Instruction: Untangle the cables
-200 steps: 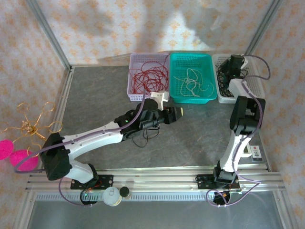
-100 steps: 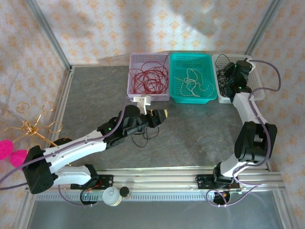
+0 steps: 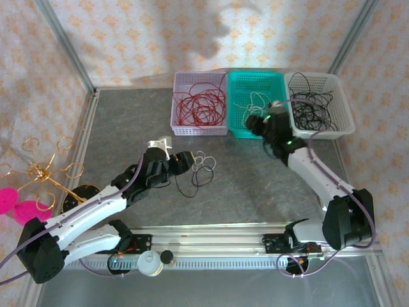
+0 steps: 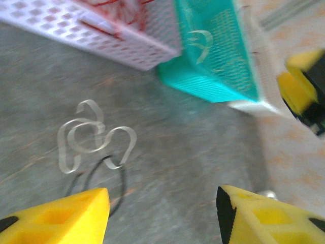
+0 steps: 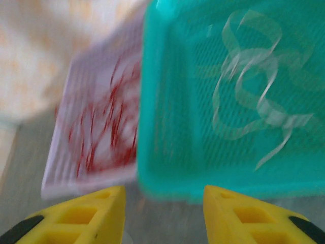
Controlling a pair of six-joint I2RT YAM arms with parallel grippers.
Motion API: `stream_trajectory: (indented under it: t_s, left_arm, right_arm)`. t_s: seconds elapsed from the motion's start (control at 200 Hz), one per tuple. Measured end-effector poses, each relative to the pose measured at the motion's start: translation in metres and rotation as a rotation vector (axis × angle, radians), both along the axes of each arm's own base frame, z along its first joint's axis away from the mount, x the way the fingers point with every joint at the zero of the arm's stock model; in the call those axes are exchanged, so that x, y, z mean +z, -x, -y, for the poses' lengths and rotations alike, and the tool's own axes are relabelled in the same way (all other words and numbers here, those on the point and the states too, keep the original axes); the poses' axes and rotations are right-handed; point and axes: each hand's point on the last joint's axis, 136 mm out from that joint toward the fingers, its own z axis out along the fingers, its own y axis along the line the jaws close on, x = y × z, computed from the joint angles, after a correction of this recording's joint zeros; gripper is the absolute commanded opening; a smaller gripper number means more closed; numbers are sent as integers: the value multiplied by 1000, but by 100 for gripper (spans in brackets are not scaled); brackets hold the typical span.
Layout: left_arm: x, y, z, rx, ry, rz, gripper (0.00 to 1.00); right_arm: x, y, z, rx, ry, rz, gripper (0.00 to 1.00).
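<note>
A small tangle of cables lies on the grey table: white loops [image 3: 204,162] over a thin black strand [image 3: 190,186]. In the left wrist view the white loops [image 4: 90,135] and black loop [image 4: 104,179] sit ahead and to the left of my left gripper [image 4: 162,216]. That gripper [image 3: 187,159] is open and empty, just left of the tangle. My right gripper [image 3: 255,123] is open and empty over the table at the teal basket's [image 5: 203,127] near wall. Sorted cables fill the baskets: red [image 3: 199,105], white [image 3: 257,104] and black [image 3: 312,107].
Three baskets stand in a row at the back: lilac [image 3: 176,125], teal [image 3: 279,131], white [image 3: 345,121]. A gold wire stand [image 3: 46,170] and pink balls [image 3: 13,203] sit off the table's left edge. Metal rails [image 3: 211,240] run along the near edge.
My right arm has swung left from the white basket to the front of the teal one. My left arm has drawn back left and its jaws have widened, uncovering the white and black tangle.
</note>
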Motion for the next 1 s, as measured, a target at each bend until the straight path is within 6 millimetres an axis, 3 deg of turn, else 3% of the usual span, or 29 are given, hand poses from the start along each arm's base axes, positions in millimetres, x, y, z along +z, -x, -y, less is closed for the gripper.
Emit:
stream_trajectory:
  t_s: [0.11,0.195,0.41,0.511,0.581,0.681,0.731,0.866,0.996]
  left_arm:
    - [-41,6,-12,52,-80,-146,59]
    - [-68,12,-17,76,-130,-243,59]
    - [-130,21,-29,127,-268,-437,58]
    - [-144,19,-30,148,-307,-475,52]
    - [-148,14,-30,170,-318,-483,44]
    - [-152,10,-32,200,-323,-485,12]
    - [-152,9,-32,203,-328,-479,0]
    - [-129,1,-32,219,-333,-385,0]
    - [-55,-11,-12,160,-260,-177,0]
  right_arm:
    - [-47,49,-45,124,7,-127,45]
    - [-63,71,-62,171,20,-178,45]
    - [-62,75,-67,178,37,-166,46]
    - [-62,74,-66,189,60,-160,46]
    - [-62,74,-66,196,73,-156,46]
    - [-62,74,-66,201,80,-153,46]
    - [-62,74,-66,203,81,-152,46]
    - [-54,77,-72,252,67,-124,45]
    - [-27,93,-91,424,-3,7,47]
